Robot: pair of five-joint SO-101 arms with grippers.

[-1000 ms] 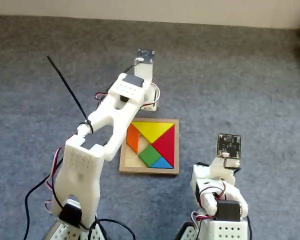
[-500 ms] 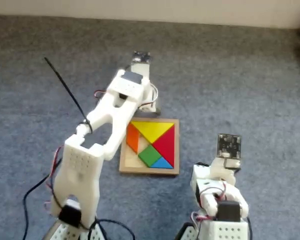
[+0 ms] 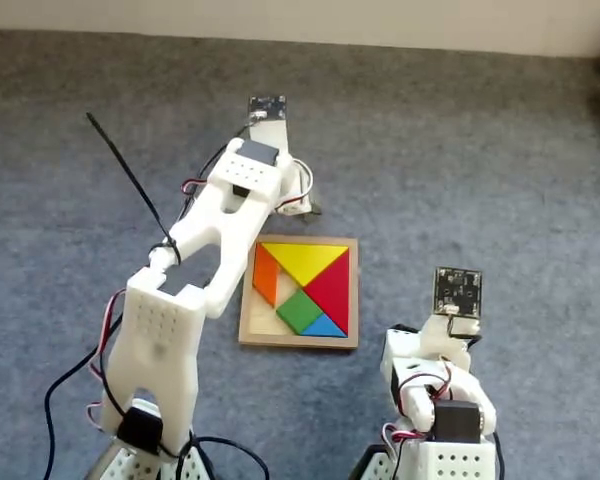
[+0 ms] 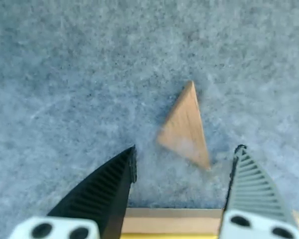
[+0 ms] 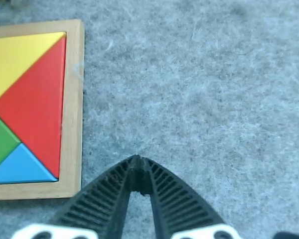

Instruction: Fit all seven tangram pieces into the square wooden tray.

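The square wooden tray (image 3: 298, 343) lies mid-carpet and holds a yellow triangle (image 3: 305, 261), a red triangle (image 3: 332, 288), an orange piece (image 3: 265, 275), a green square (image 3: 299, 311) and a blue triangle (image 3: 325, 325). Bare wood shows at its lower left. My left gripper (image 4: 185, 149) is open just beyond the tray's far edge (image 4: 174, 221), and a plain wooden triangle (image 4: 184, 129) lies flat on the carpet between and just ahead of its fingertips. My right gripper (image 5: 139, 174) is shut with nothing in it, low over the carpet right of the tray (image 5: 72, 124).
Grey carpet surrounds the tray on all sides. The left arm (image 3: 225, 225) stretches past the tray's left side. The right arm (image 3: 440, 390) is folded back at the near right. A black cable tie (image 3: 130, 175) sticks out from the left arm.
The left arm has turned its gripper a little. The right arm has stayed still.
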